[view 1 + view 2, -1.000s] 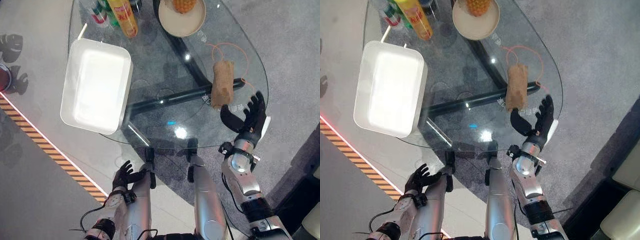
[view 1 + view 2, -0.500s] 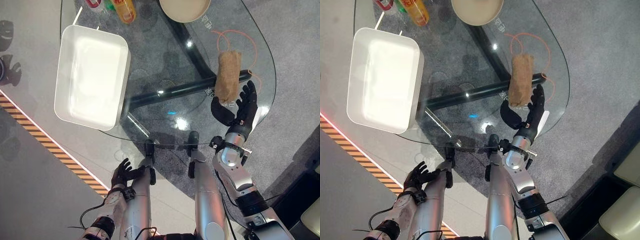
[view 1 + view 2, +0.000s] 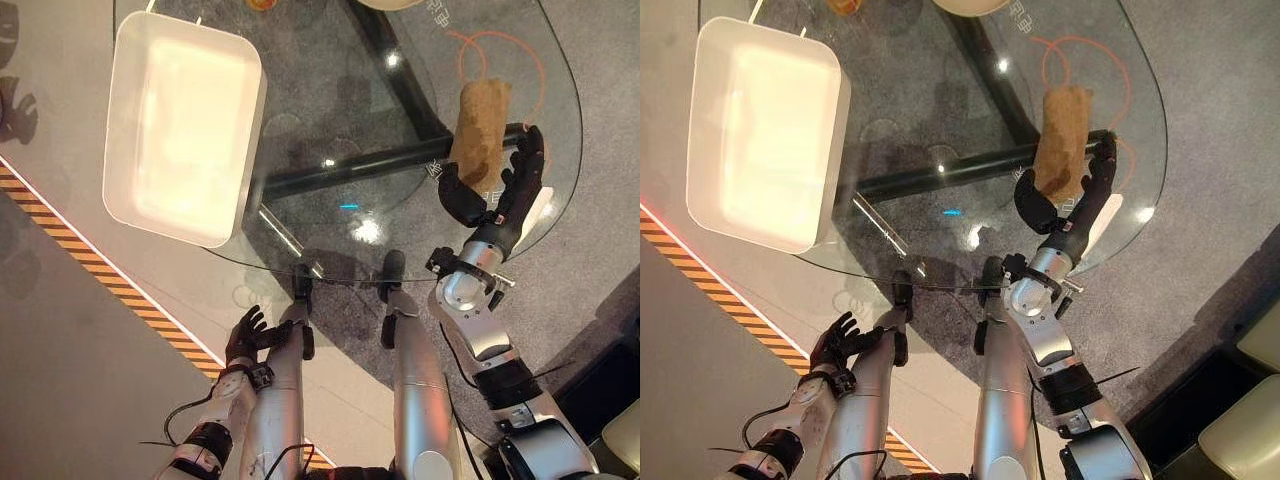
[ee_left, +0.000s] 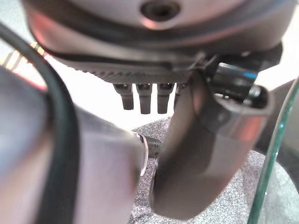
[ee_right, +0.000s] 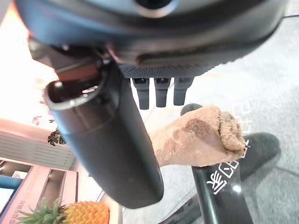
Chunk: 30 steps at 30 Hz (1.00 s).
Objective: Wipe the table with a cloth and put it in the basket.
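A brown rolled cloth (image 3: 478,130) lies on the right part of the round glass table (image 3: 340,110). My right hand (image 3: 492,222) reaches over the table's near edge, open. Its thumb stands left of the cloth's near end and its straight fingers (image 3: 527,172) run along the right side. In the right wrist view the cloth (image 5: 196,137) shows just past the thumb (image 5: 112,149). A white rectangular basket (image 3: 180,120) stands on the table's left part, with nothing in it. My left hand (image 3: 248,338) hangs low beside the table, open and holding nothing.
A pale bowl (image 3: 400,3) and an orange bottle (image 3: 262,4) sit at the table's far edge. A pineapple (image 5: 70,217) shows in the right wrist view. The table's dark frame (image 3: 350,175) runs under the glass. Striped tape (image 3: 130,300) crosses the floor on the left.
The camera has shifted. My right hand has moved forward from the table's edge, so thumb and fingers now flank the cloth's near end. The left hand stays low.
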Motion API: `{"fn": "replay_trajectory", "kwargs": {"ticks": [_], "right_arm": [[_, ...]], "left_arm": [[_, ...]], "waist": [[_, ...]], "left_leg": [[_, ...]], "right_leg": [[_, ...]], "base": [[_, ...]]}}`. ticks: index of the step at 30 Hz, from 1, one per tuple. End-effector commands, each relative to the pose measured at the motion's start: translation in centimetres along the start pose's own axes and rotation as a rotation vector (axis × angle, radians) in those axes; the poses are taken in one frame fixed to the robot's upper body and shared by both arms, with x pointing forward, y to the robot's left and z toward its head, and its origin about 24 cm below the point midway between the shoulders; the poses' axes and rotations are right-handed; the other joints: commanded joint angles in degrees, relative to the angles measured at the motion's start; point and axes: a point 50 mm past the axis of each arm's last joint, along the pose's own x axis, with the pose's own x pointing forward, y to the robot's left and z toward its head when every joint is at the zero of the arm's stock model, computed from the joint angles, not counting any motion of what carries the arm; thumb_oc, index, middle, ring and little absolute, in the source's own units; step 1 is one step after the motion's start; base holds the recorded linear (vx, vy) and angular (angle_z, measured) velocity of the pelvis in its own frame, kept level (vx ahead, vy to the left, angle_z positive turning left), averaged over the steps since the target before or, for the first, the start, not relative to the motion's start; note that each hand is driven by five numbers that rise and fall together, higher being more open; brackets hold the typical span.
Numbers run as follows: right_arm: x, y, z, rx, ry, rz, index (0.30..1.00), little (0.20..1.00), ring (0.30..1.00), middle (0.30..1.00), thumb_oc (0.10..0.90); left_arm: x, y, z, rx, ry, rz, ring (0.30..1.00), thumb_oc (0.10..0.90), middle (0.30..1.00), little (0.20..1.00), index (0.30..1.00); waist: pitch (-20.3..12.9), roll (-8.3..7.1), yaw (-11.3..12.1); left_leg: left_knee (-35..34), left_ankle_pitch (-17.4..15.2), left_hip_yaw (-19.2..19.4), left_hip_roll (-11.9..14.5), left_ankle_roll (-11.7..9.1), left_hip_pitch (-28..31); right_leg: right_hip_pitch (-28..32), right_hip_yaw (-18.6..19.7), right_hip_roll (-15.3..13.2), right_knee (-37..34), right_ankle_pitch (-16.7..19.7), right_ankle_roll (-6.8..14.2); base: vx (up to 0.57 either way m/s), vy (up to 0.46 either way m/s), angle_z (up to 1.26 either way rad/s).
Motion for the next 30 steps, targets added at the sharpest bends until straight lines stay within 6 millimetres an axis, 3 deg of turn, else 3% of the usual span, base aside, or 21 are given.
{"fn": "replay_trajectory", "kwargs": {"ticks": [1,11,30], "right_arm": [[1.1,-1.4,3.9,0.031,-0.241,-0.074,0.9,0.9,0.9,0.9,0.8],[3.1,-1.7,3.5,-0.084,-0.239,-0.162,0.9,0.9,0.9,0.9,0.8],[7.0,-2.6,1.8,-0.204,-0.076,-0.205,0.9,0.9,0.9,0.9,0.8]], "left_arm": [[-1.9,-0.6,-4.4,0.004,0.136,0.003,0.9,0.8,0.9,0.9,0.9],[-1.5,-0.9,-3.8,0.017,0.129,-0.008,0.9,0.8,0.9,0.9,0.9],[-1.0,-0.8,-2.9,0.029,0.113,-0.024,0.9,0.8,0.9,0.9,0.9]], "waist": [[-0.9,1.85,-0.6],[-0.9,2.34,0.2],[-0.9,3.41,1.6]], "left_leg": [[3.8,-0.3,2.8,-3.3,2.8,-4.5],[3.8,-0.2,2.5,-3.4,2.6,-5.6],[3.9,-0.2,2.2,-3.8,2.3,-7.6]], "right_leg": [[-0.6,-1.4,3.9,-3.4,3.5,-1.1],[-1.7,-1.8,3.7,-3.3,3.7,-0.8],[-3.9,-2.3,3.5,-2.9,3.8,-0.7]], "base": [[0.0,-0.005,0.04],[0.0,-0.001,0.0],[0.0,0.001,0.02]]}}
